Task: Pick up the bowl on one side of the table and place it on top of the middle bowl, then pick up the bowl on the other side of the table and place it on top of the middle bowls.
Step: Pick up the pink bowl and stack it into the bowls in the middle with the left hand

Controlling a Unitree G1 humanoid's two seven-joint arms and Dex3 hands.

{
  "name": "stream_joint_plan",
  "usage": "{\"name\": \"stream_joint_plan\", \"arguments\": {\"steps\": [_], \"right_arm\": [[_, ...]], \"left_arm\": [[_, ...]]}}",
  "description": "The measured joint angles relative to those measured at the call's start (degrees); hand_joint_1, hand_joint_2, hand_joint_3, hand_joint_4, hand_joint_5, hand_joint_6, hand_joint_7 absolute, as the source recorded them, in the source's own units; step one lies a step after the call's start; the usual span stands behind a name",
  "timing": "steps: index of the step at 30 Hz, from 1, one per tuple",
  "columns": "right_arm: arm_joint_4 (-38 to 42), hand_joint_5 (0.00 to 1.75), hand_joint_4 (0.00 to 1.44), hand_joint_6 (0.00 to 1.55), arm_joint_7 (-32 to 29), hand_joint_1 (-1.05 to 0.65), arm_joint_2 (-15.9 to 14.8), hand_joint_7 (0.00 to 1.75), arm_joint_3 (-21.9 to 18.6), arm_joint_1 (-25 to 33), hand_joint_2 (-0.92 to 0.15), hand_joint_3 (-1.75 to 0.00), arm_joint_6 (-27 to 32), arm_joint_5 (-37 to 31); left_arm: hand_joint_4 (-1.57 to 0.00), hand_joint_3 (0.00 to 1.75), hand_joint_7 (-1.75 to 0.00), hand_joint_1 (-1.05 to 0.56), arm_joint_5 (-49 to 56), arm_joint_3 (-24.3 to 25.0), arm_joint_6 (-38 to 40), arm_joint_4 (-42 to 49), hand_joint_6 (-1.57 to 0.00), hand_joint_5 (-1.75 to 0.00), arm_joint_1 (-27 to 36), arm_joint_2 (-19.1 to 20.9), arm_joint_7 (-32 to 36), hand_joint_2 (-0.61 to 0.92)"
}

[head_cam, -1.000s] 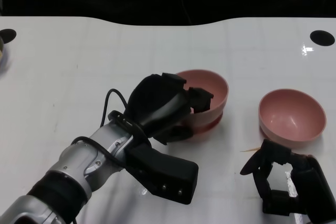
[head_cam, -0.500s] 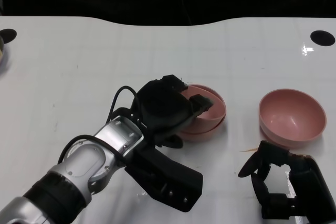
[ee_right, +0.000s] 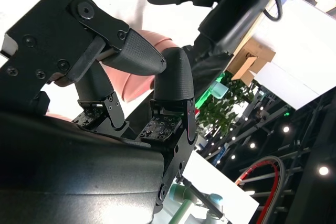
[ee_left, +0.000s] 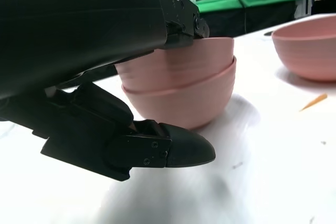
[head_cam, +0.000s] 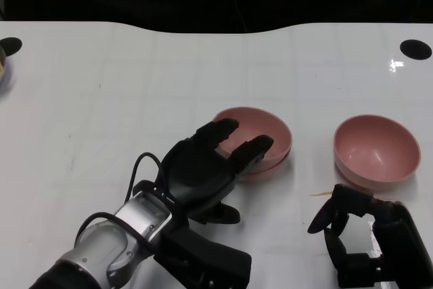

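Stacking bowls: first one is nested, second one up next

So the left hand (head_cam: 203, 174) has its fingers (head_cam: 223, 130) spread apart and holds nothing. The fingertips sit right at the near rim of the stacked bowls (head_cam: 267, 137), and from the left wrist view you can see why nothing needs holding: the upper bowl (ee_left: 178, 59) sits snugly inside the lower bowl (ee_left: 184, 98), its rim well above the lower one's, so the pair stands on its own on the white surface (head_cam: 135, 86). I can't tell for sure whether one fingertip is touching the rim or just hanging over it.

The remaining bowl (head_cam: 376, 148) sits upright on its own, just beyond the right hand's fingers and off to the side of the stack, not touching it. The right hand (head_cam: 369, 238) is raised at the near edge, fingers curved with only a small gap between them and nothing inside, so I'd call it mostly closed. My read is that it's parked there so it's lined up to reach forward for that bowl.

Half done, I'd say. A thin orange sliver (head_cam: 323, 193) lies between the right fingers and the lone bowl, probably harmless.
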Motion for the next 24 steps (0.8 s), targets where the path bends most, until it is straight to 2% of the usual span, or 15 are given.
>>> {"name": "stream_joint_plan", "arguments": {"steps": [8,11,18,24], "right_arm": [[-1.31,1.72,0.84,0.82,0.55,-0.36,0.25,1.39,0.01,0.51,-0.17,-1.63,0.76,0.12],[-1.71,1.71,0.84,0.82,0.6,-0.35,0.28,1.39,0.02,0.62,-0.18,-1.63,0.81,0.12],[-2.47,1.7,0.85,0.83,0.65,-0.3,0.38,1.38,0.02,0.79,-0.16,-1.64,0.95,0.12],[-2.76,1.69,0.86,0.84,1.03,-0.26,0.44,1.37,0.04,0.95,-0.12,-1.69,1.05,0.12]], "left_arm": [[0.0,0.36,0.0,-0.76,-0.83,-0.17,-1.65,3.92,0.0,0.0,0.15,-1.08,1.08,0.92],[0.0,0.34,0.0,-0.71,-2.49,0.13,-4.48,5.59,0.0,0.0,0.12,-1.61,4.27,0.92],[0.0,0.16,0.0,-0.54,-7.47,3.56,-11.49,8.77,0.0,0.0,-0.28,-3.21,11.83,0.92],[0.0,0.19,0.0,-0.49,-11.54,6.53,-17.27,9.35,-0.01,0.0,-0.44,-2.17,13.44,0.92]]}}
